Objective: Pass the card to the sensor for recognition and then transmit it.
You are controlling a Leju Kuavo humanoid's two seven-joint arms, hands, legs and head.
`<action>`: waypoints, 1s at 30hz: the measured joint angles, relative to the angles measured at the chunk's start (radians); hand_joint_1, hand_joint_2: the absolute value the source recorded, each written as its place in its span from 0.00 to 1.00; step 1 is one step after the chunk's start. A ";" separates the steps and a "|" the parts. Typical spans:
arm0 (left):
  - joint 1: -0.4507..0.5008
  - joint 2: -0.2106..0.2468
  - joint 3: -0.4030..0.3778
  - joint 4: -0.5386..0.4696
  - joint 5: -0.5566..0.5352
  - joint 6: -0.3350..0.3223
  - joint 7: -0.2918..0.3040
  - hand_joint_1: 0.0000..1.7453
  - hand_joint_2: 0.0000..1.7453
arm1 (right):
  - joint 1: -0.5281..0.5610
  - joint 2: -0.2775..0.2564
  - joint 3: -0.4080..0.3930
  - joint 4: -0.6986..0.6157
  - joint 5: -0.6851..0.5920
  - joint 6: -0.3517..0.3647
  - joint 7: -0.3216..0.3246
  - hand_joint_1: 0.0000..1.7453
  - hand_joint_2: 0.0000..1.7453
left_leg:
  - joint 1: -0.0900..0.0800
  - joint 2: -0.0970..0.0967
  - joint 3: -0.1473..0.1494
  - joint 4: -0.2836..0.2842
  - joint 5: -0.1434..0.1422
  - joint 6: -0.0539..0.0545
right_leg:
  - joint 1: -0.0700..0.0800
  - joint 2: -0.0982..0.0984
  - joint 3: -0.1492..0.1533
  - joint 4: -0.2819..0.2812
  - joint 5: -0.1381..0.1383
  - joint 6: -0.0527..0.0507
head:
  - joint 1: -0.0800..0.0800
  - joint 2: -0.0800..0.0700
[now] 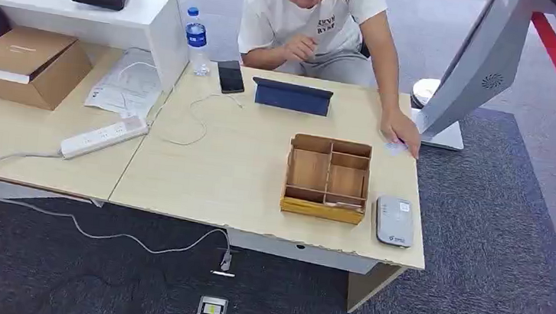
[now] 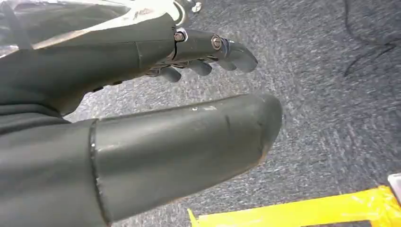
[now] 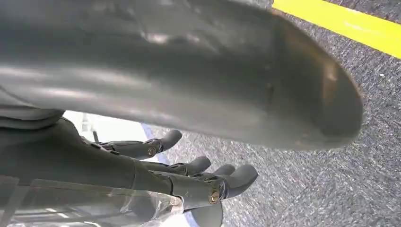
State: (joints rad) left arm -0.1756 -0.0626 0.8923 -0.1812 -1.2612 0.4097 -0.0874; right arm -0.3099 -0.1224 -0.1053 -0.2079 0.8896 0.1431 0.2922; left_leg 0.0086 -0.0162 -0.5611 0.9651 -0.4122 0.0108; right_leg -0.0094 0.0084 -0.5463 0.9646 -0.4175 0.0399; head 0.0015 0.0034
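We log the card (image 1: pixel 396 147) at right of centre in the head view, flat on the table (image 1: pixel 219 174) near its right edge, under a person's hand (image 1: pixel 403 133). The sensor (image 1: pixel 394 220) lies lower right, beside the wooden tray (image 1: pixel 327 179). Left hand (image 2: pixel 156 113) and right hand (image 3: pixel 189 142) hang over carpet, fingers apart, holding nothing. We judge the card thin, light, stiff and slick; lying flat it offers little purchase, so we would pinch it by an edge.

Pale card (image 1: pixel 395 147) beside grey sensor (image 1: pixel 394 220)
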 joint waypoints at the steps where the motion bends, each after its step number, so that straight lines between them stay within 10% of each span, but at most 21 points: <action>1: -0.002 0.000 0.000 0.000 -0.005 0.000 -0.002 0.00 0.00 | -0.003 -0.002 0.000 -0.004 -0.008 -0.007 -0.003 0.00 0.00 | 0.000 0.000 0.000 0.000 0.000 0.000 | 0.000 0.000 0.000 0.000 0.000 0.000 | 0.000 0.000; 30: -0.091 -0.030 -0.077 -0.002 -0.134 -0.054 0.108 0.00 0.00 | 0.070 -0.079 -0.019 -0.009 -0.101 -0.047 -0.002 0.00 0.00 | 0.000 0.001 0.000 0.000 0.000 0.000 | 0.000 0.000 -0.001 0.000 0.000 0.000 | 0.000 0.000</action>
State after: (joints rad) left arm -0.2667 -0.0927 0.8156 -0.1827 -1.3951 0.3555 0.0210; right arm -0.2398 -0.2018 -0.1240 -0.2171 0.7881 0.0957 0.2903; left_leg 0.0085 -0.0153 -0.5608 0.9654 -0.4123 0.0106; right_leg -0.0095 0.0088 -0.5470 0.9646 -0.4173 0.0396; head 0.0015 0.0034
